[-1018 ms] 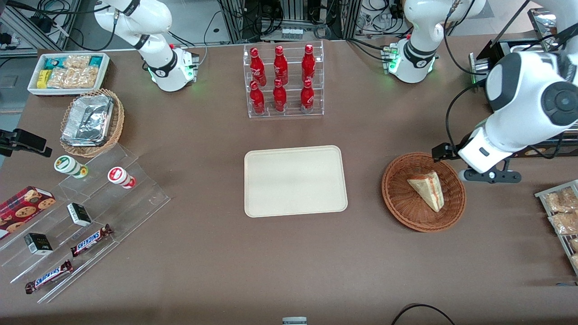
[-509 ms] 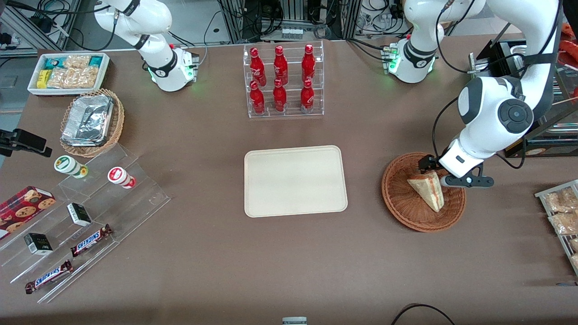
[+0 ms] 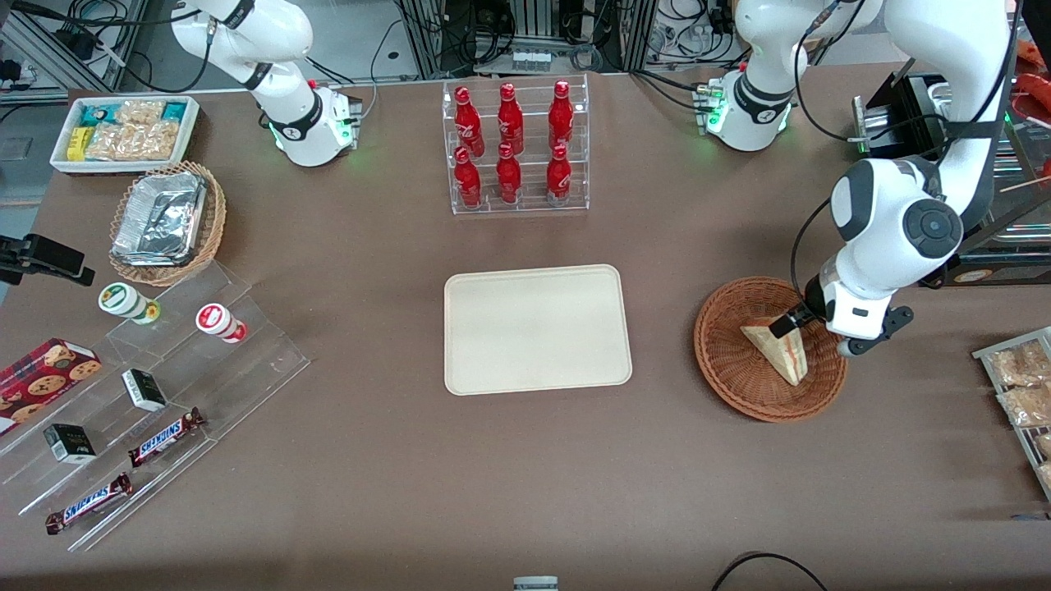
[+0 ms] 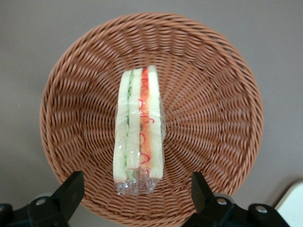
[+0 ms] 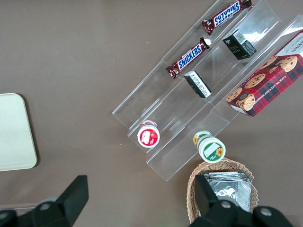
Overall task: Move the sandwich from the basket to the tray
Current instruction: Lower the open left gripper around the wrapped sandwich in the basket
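The sandwich (image 3: pixel 778 350), a plastic-wrapped wedge of pale bread with red, orange and green layers, lies in the round reddish-brown wicker basket (image 3: pixel 731 361). In the left wrist view the sandwich (image 4: pixel 139 127) lies along the middle of the basket (image 4: pixel 213 94). My left gripper (image 3: pixel 809 327) hangs just above the basket's edge farthest from the front camera, over the sandwich's broad end. Its fingers (image 4: pixel 71 189) stand wide open and empty, one on each side of the sandwich's wrapped end. The cream-beige tray (image 3: pixel 538 328) lies flat beside the basket, toward the parked arm's end.
A clear rack of red bottles (image 3: pixel 513 148) stands farther from the front camera than the tray. A rack of snack packets (image 3: pixel 1018 386) sits at the working arm's table edge. A tan foil-filled basket (image 3: pixel 168 222), a white snack bin (image 3: pixel 123 131) and acrylic steps with snacks (image 3: pixel 156 402) lie toward the parked arm's end.
My left gripper has moved from beside the basket to over the sandwich's broad end and has come lower. The sandwich, basket and tray have not moved.
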`<state>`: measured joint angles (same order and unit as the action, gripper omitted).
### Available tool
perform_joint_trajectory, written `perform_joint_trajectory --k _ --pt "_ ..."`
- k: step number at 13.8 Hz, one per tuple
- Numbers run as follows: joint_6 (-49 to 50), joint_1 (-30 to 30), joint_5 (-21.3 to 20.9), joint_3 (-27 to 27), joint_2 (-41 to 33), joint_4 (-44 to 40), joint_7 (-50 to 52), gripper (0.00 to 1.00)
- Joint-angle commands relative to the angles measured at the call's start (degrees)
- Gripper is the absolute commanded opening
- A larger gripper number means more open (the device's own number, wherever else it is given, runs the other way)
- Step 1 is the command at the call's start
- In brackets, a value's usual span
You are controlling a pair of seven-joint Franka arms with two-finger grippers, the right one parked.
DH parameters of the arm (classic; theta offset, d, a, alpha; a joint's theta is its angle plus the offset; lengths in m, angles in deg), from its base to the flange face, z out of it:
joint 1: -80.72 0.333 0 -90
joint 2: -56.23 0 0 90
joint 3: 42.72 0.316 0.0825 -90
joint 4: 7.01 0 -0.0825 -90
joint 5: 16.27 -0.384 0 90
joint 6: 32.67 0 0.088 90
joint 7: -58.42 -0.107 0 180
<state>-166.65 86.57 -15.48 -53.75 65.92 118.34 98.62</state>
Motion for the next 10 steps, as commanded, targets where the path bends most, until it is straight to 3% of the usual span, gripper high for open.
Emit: perform_joint_trajectory --k 1,8,10 --pt "-1.64 -0.05 0.18 -0.39 1.30 -0.37 6.55 1.00" --pt "-1.73 -0.05 -0.43 -0.31 5.69 -1.51 6.73 1.00" --pt "-1.82 -0.05 -3.06 -0.31 7.44 -2.21 6.82 1.00"
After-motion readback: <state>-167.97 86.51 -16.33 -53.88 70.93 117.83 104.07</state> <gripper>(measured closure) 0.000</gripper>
